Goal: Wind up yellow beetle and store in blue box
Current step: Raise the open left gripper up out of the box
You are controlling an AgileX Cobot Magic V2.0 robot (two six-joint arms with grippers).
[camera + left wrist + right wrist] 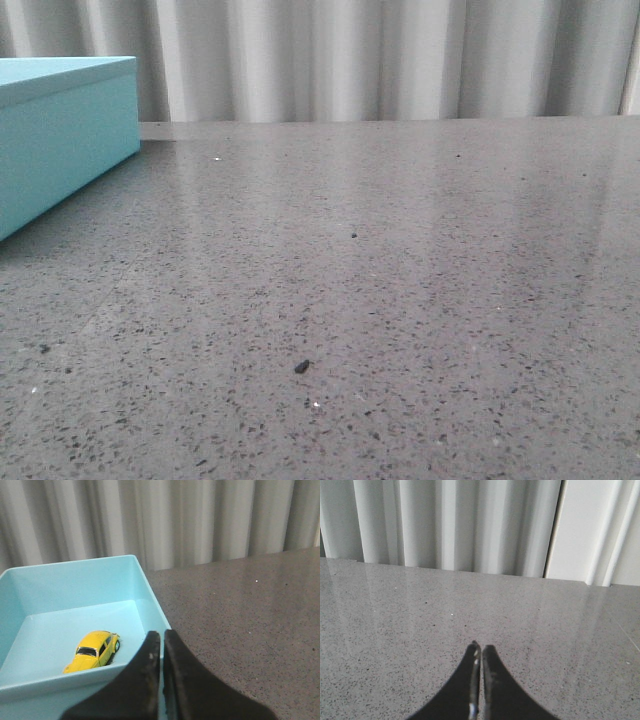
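The yellow beetle point(93, 651) lies on the floor of the open blue box point(150, 587) in the left wrist view, near the box's closer wall. My left gripper point(162, 634) is shut and empty, its tips over the box's near corner, apart from the car. The blue box also shows in the front view point(60, 135) at the far left; the car is hidden there. My right gripper point(481, 648) is shut and empty above bare speckled table. Neither gripper shows in the front view.
The grey speckled table point(380, 300) stretches right of the box. A pleated white curtain point(380, 55) hangs along the table's far edge. A small dark speck point(301, 367) lies on the table near the front.
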